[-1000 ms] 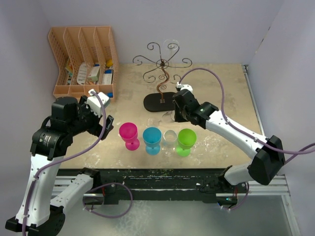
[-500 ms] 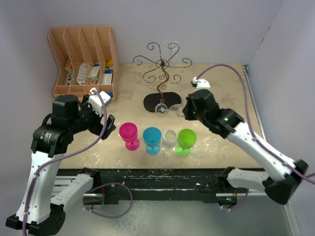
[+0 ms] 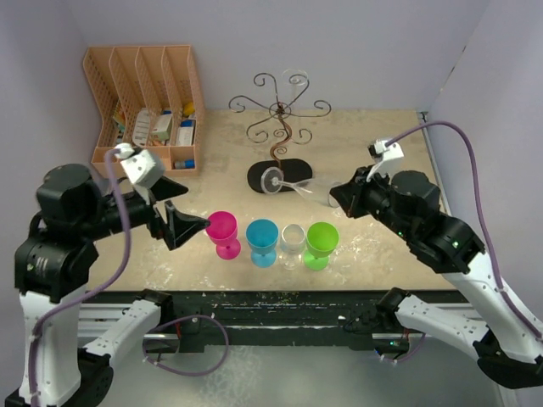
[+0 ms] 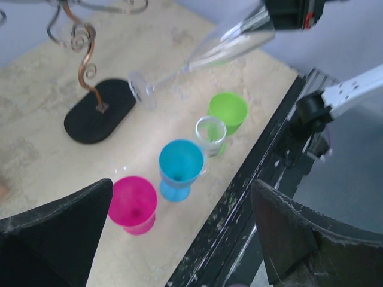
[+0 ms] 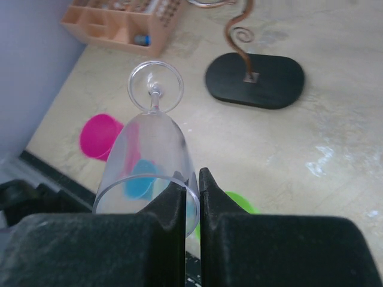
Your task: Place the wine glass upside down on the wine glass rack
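My right gripper [image 3: 337, 197] is shut on the rim wall of a clear wine glass [image 3: 316, 192]. The glass lies almost level in the air, its round foot [image 3: 271, 181] pointing left over the rack's black oval base [image 3: 254, 176]. The right wrist view shows one finger inside the bowl [image 5: 149, 152] and one outside, at the gripper [image 5: 199, 179]. The dark wire wine glass rack [image 3: 282, 114] stands at the back centre. It also shows in the left wrist view [image 4: 87, 66]. My left gripper [image 3: 180, 208] is open and empty, left of the cups.
A pink cup [image 3: 222, 229], a blue cup [image 3: 262, 237], a small clear glass [image 3: 293, 241] and a green cup [image 3: 321, 240] stand in a row near the front edge. A peach slotted organizer [image 3: 144, 106] sits at the back left. A faint clear glass hangs on the rack's top right arm [image 3: 295, 78].
My right arm has pulled back to the right and lifted the wine glass, tipping it onto its side. My left arm has risen with its jaws wide.
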